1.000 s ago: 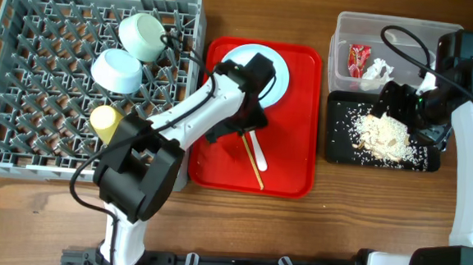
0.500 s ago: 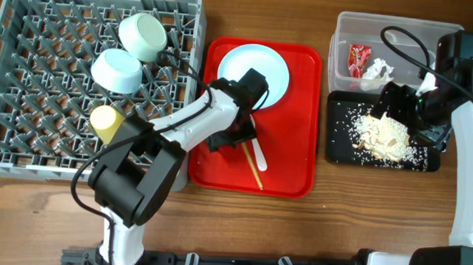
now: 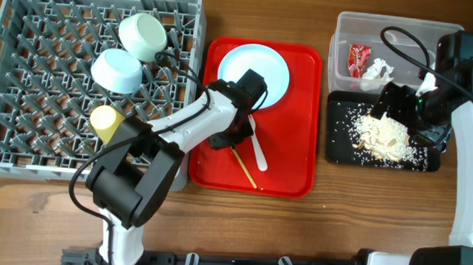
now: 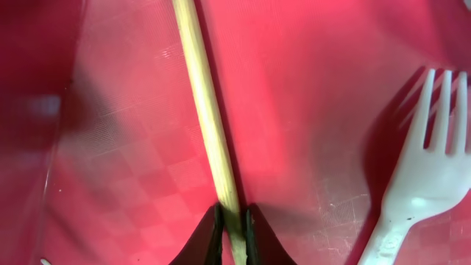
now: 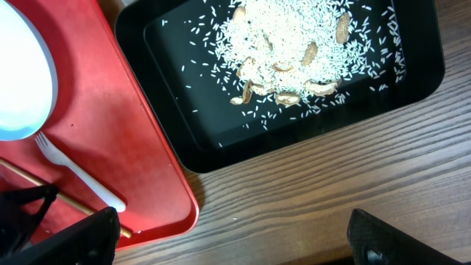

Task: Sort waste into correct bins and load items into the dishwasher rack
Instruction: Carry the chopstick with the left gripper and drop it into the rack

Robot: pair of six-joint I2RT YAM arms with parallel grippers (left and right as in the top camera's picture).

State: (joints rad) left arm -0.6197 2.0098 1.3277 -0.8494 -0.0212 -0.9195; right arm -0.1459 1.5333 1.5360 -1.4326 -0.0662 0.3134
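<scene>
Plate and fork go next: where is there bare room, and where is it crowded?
The rack's left half is bare pegs, back to front. Its right half is crowded: two bowls, the yellow cup, the left arm over its front corner. Bare wood lies in front of red tray and black tray.

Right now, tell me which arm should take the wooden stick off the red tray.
Left. The left hand is shut on the wooden stick, on the red tray; the right hand hangs open over the black tray, off to the side.

bare red tray (image 3: 289,148) r of fork (image 3: 259,156); plate (image 3: 273,73) fills top, left arm (image 3: 188,121) spans its l edge.
</scene>
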